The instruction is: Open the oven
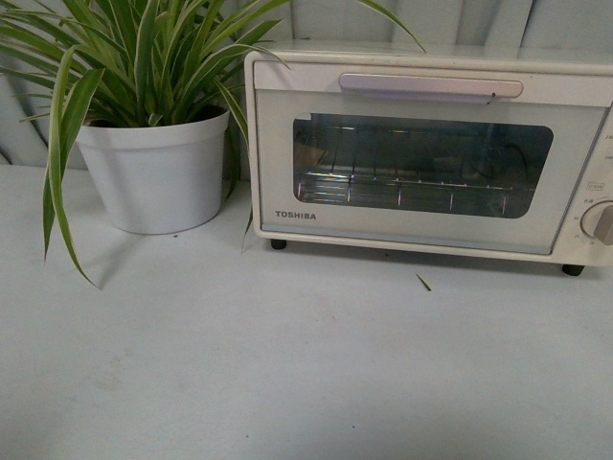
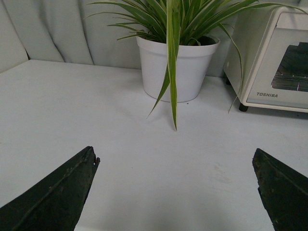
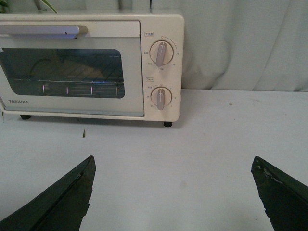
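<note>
The cream-white TOSHIBA oven (image 1: 421, 230) stands at the back right of the table, door shut, its long bar handle (image 1: 431, 86) along the top of the door and a wire rack behind the glass. In the right wrist view the oven (image 3: 72, 108) shows with its handle (image 3: 41, 31) and two knobs (image 3: 161, 53) at its right. In the left wrist view only the oven's corner (image 2: 272, 72) shows. My left gripper (image 2: 175, 154) is open and empty, low over the table. My right gripper (image 3: 173, 163) is open and empty, well short of the oven. Neither arm shows in the front view.
A white pot (image 1: 158, 172) with a long-leaved green plant (image 1: 144, 57) stands left of the oven, its leaves hanging over the table and toward the oven's door. It also shows in the left wrist view (image 2: 175, 72). A small leaf scrap (image 1: 423, 282) lies before the oven. A curtain hangs behind.
</note>
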`<state>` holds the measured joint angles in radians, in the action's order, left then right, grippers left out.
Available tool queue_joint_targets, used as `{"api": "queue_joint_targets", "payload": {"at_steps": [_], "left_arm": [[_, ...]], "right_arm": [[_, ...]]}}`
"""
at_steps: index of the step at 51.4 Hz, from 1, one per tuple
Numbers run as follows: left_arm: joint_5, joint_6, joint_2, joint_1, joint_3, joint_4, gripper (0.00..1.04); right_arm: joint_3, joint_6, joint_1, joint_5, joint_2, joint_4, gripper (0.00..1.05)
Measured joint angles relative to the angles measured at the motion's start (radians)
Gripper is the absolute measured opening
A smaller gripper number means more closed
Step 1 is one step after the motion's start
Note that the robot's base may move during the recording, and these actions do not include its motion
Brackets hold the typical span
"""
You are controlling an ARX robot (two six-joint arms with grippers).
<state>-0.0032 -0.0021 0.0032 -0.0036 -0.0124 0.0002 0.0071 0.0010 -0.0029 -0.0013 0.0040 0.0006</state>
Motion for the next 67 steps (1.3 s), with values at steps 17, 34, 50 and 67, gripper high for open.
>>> {"api": "queue_joint_targets", "payload": {"at_steps": [17,34,50,67], "left_arm": [[0.000,0.000,0.000,0.000,0.000,0.000,0.98],[0.000,0.000,0.000,0.000,0.000,0.000,0.98],[0.005,-0.345,0.249,-0.077,-0.072,-0.063,0.98],[0.006,-0.849,1.054,-0.395,-0.300,0.397,0.98]], "right_arm": [[0.000,0.000,0.000,0.000,0.000,0.000,0.95],[0.000,0.000,0.000,0.000,0.000,0.000,0.95],[0.000,0.000,0.000,0.000,0.000,0.000,0.95],[0.000,0.000,0.000,0.000,0.000,0.000,0.95]]}}
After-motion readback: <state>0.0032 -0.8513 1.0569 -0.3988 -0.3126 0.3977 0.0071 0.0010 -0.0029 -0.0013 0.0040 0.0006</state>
